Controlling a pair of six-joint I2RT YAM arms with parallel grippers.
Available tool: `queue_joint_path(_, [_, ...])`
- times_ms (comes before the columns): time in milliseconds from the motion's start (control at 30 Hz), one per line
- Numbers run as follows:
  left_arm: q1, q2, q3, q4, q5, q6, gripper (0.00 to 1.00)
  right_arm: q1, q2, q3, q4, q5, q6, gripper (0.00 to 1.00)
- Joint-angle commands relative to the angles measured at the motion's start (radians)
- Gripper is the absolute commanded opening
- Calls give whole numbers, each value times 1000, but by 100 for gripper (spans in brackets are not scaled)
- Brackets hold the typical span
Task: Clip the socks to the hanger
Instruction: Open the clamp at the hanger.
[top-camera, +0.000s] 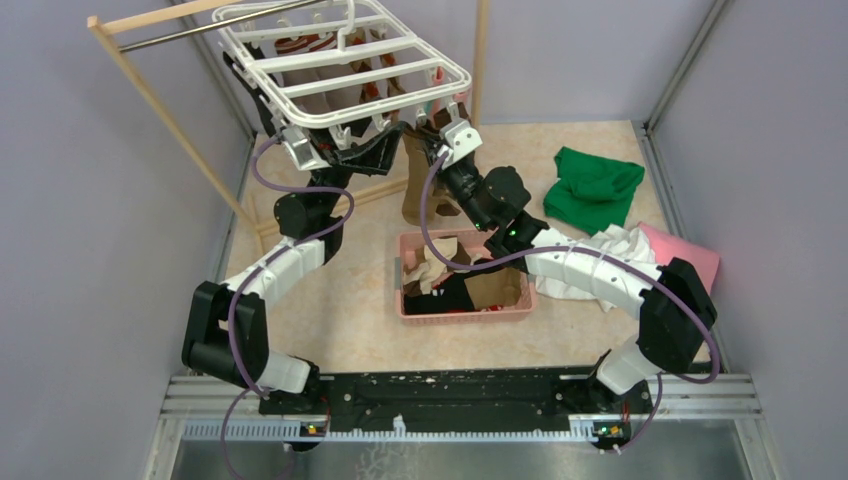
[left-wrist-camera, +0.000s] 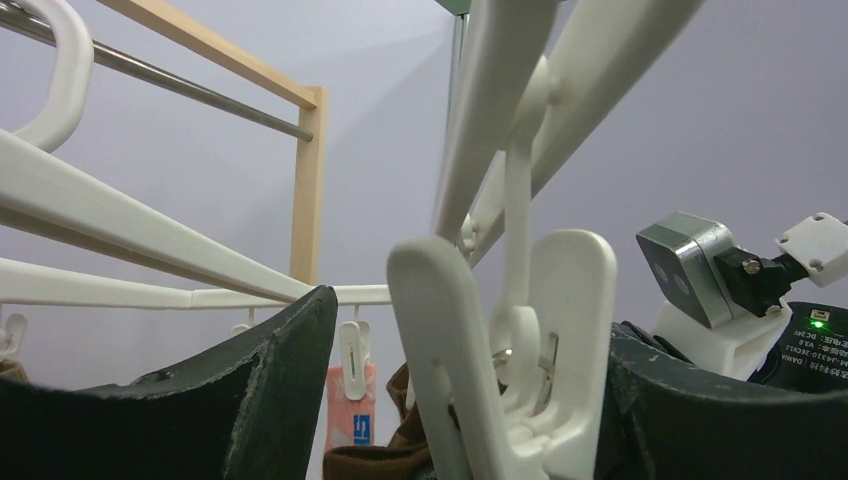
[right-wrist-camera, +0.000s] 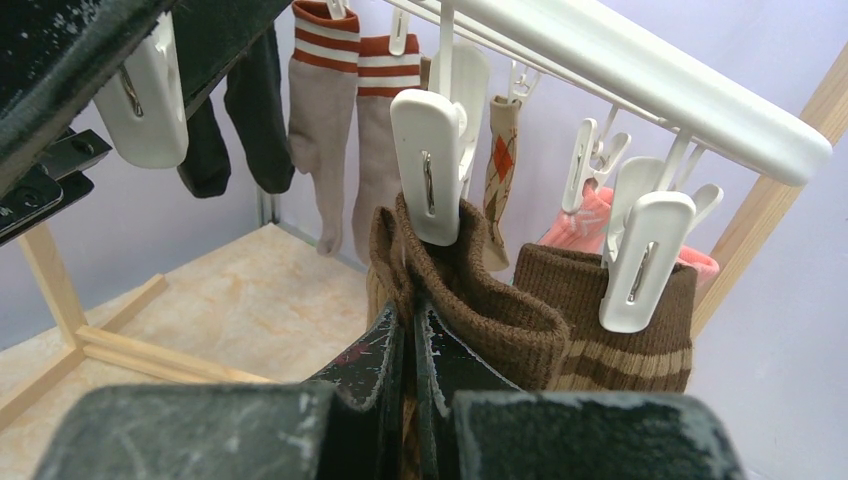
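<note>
The white hanger (top-camera: 340, 70) hangs from the rod with several socks clipped under it. My right gripper (top-camera: 440, 118) is shut on the cuff of a plain brown sock (right-wrist-camera: 490, 290) that dangles below it (top-camera: 418, 185). In the right wrist view the right gripper (right-wrist-camera: 410, 315) pinches the fabric just under a white clip (right-wrist-camera: 430, 165) that bites the cuff. A brown striped sock (right-wrist-camera: 600, 340) hangs clipped beside it. My left gripper (left-wrist-camera: 470, 320) stands open around another white clip (left-wrist-camera: 500, 350), with a gap at its left finger (left-wrist-camera: 270, 400). From above, the left gripper (top-camera: 385, 140) is under the frame.
A pink basket (top-camera: 410, 305) holding more socks sits mid-table. Green (top-camera: 595, 185), white (top-camera: 620, 245) and pink (top-camera: 690, 255) cloths lie at the right. The wooden rack (top-camera: 160, 110) stands at the back left. Cream-striped (right-wrist-camera: 330, 110), black (right-wrist-camera: 240, 110) and argyle (right-wrist-camera: 500, 170) socks hang behind.
</note>
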Motion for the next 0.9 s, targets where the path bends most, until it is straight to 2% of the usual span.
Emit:
queue_joint_path(0, [-6, -8, 28, 313, -16, -8, 77, -8, 2, 33, 38, -4, 16, 0])
queue_joint_path(333, [-6, -21, 12, 312, -30, 7, 76, -7, 1, 32, 36, -4, 16, 0])
queue_joint_path(867, [-6, -23, 17, 313, -24, 6, 64, -6, -2, 32, 36, -2, 17, 0])
